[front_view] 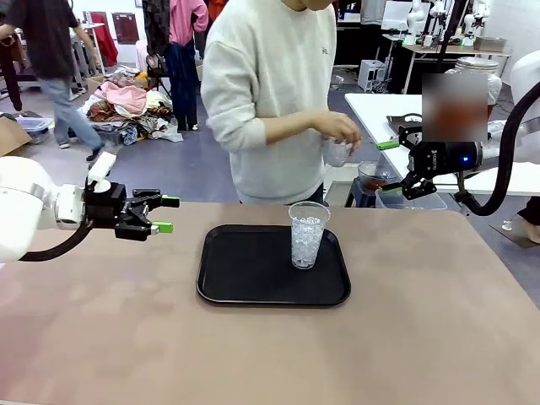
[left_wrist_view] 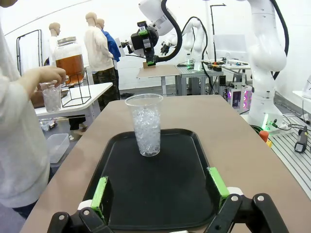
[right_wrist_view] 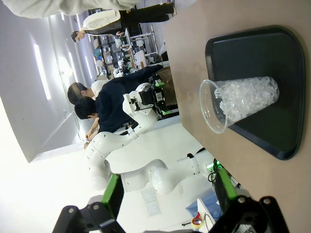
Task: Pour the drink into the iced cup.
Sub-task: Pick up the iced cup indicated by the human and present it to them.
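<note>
Find the iced cup (front_view: 309, 234) upright on the black tray (front_view: 228, 278), toward its far right part, heaped with ice nearly to the rim and with no liquid in it yet. Find the drink (left_wrist_view: 70, 68), amber, in the glass dispenser jar (left_wrist_view: 68, 46) on a white side table (left_wrist_view: 99, 89) beyond the person, well apart from the iced cup. Note both end effectors empty, fingers spread wide: left gripper (front_view: 169, 214) hovering left of the tray, right gripper (front_view: 389, 166) raised beyond the far right of the table, near the person's hand (front_view: 337, 128) and the small clear cup (front_view: 337, 153) held in it. Judged from here: risk of a clash with that hand on any reach by the right gripper toward the small clear cup; risk of crushing or dropping thin plastic through a hard or off-centre squeeze; risk of splashing over the tray from a fast tilt onto heaped ice; risk of toppling the tall, light iced cup with a stray nudge.
</note>
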You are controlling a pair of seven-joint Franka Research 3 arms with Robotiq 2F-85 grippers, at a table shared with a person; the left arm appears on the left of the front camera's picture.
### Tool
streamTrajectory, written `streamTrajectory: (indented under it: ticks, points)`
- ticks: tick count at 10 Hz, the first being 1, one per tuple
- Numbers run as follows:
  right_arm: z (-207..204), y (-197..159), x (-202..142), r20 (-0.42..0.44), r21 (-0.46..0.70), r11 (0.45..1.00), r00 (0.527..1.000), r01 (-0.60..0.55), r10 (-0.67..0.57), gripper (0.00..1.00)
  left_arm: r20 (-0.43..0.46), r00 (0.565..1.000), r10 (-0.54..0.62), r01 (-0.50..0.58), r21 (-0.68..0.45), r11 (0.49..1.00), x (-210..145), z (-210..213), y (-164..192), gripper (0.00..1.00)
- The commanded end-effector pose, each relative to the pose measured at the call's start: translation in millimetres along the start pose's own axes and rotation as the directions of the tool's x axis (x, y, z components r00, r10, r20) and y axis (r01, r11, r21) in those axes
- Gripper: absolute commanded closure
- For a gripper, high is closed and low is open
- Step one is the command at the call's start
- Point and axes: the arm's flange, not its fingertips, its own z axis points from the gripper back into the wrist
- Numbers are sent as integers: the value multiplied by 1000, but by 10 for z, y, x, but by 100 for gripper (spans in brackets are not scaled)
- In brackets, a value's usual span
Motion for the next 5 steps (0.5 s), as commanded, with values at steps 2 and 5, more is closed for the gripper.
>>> streamTrajectory:
  ticks: [2, 5]
  points:
    - [-1, 10, -7, 0, 1, 1000, 1000, -1, 1, 0, -3, 1000, 7, -6, 10, 1000, 22, -19, 8, 0]
    - [-1, 10, -7, 0, 1, 1000, 1000, -1, 1, 0, -3, 1000, 7, -6, 10, 1000, 22, -19, 8, 0]
